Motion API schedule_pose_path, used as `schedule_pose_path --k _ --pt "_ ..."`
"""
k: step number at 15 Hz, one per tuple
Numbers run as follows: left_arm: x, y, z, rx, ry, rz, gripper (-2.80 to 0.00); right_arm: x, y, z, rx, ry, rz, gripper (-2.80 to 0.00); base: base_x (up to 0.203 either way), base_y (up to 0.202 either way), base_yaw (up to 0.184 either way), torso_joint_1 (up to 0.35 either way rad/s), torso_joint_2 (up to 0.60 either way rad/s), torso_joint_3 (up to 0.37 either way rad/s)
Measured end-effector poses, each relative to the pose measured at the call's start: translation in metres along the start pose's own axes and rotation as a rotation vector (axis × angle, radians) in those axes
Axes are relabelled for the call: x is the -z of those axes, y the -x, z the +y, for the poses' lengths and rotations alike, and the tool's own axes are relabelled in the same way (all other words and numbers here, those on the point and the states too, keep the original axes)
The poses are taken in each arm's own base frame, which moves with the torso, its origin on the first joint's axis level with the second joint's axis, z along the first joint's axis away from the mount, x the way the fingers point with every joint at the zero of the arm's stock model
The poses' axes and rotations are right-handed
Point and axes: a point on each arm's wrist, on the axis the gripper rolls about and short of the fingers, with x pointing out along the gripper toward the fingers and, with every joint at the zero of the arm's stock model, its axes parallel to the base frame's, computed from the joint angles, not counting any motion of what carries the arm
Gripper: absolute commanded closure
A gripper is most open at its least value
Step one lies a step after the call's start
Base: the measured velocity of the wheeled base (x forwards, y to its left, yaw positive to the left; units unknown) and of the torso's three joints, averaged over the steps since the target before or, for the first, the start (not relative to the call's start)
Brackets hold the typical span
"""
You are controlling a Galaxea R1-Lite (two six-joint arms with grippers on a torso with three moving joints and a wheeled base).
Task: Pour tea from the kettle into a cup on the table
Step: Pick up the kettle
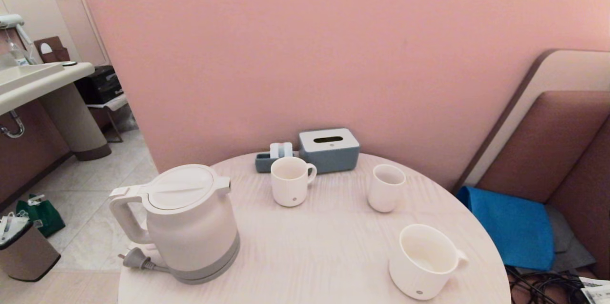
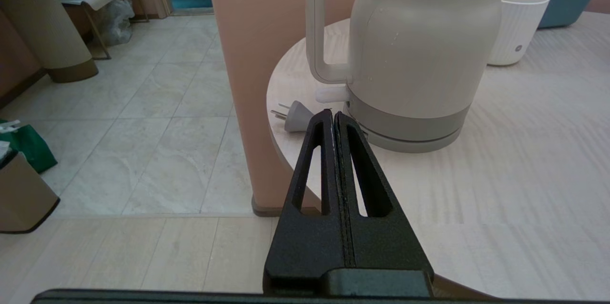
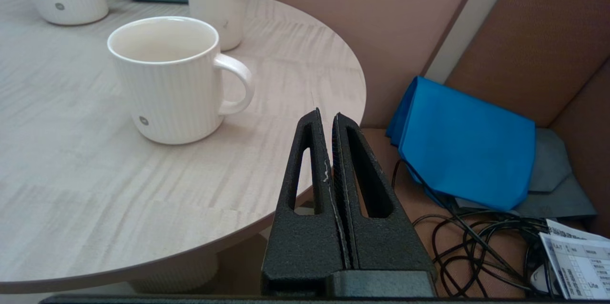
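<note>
The white kettle (image 1: pixel 190 223) (image 2: pixel 414 56) stands upright with its lid on at the left of the round pale table (image 1: pixel 310 256), handle pointing left. The widest ribbed white cup (image 1: pixel 424 261) (image 3: pixel 167 80) sits at the front right and looks empty. No tea shows anywhere. Neither gripper appears in the head view. My left gripper (image 2: pixel 332 113) is shut on nothing, well above the table's left edge, short of the kettle. My right gripper (image 3: pixel 326 114) is shut and empty at the table's right edge, a little to the right of the cup's handle.
A narrower mug (image 1: pixel 289 181) and a slim cup (image 1: pixel 386 187) stand behind, before a grey tissue box (image 1: pixel 329 149). The kettle's loose plug (image 1: pixel 136 258) lies by its base. A blue cloth (image 3: pixel 467 142) and tangled cables (image 3: pixel 476 242) lie on the seat at right.
</note>
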Motion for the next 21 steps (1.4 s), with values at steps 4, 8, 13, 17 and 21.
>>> schedule_pose_path --k 4,8,13,17,21 --pt "0.0 0.0 0.0 0.0 0.0 0.0 0.0 0.0 0.0 0.0 0.0 0.0 0.0 0.0 0.0 0.0 0.0 0.0 0.0 0.0" --pt "0.0 0.0 0.0 0.0 0.0 0.0 0.0 0.0 0.0 0.0 0.0 0.0 0.0 0.0 0.0 0.0 0.0 0.0 0.0 0.0" --pt "0.0 0.0 0.0 0.0 0.0 0.0 0.0 0.0 0.0 0.0 0.0 -0.001 0.0 0.0 0.0 0.0 0.0 0.0 0.0 0.0" --pt "0.0002 0.0 0.0 0.0 -0.001 0.001 0.0 0.0 0.0 0.0 0.0 -0.003 0.0 0.0 0.0 0.0 0.0 0.0 0.0 0.0" --pt "0.0003 0.0 0.0 0.0 -0.001 0.003 0.0 0.0 0.0 0.0 -0.001 -0.003 0.0 0.0 0.0 0.0 0.0 0.0 0.0 0.0"
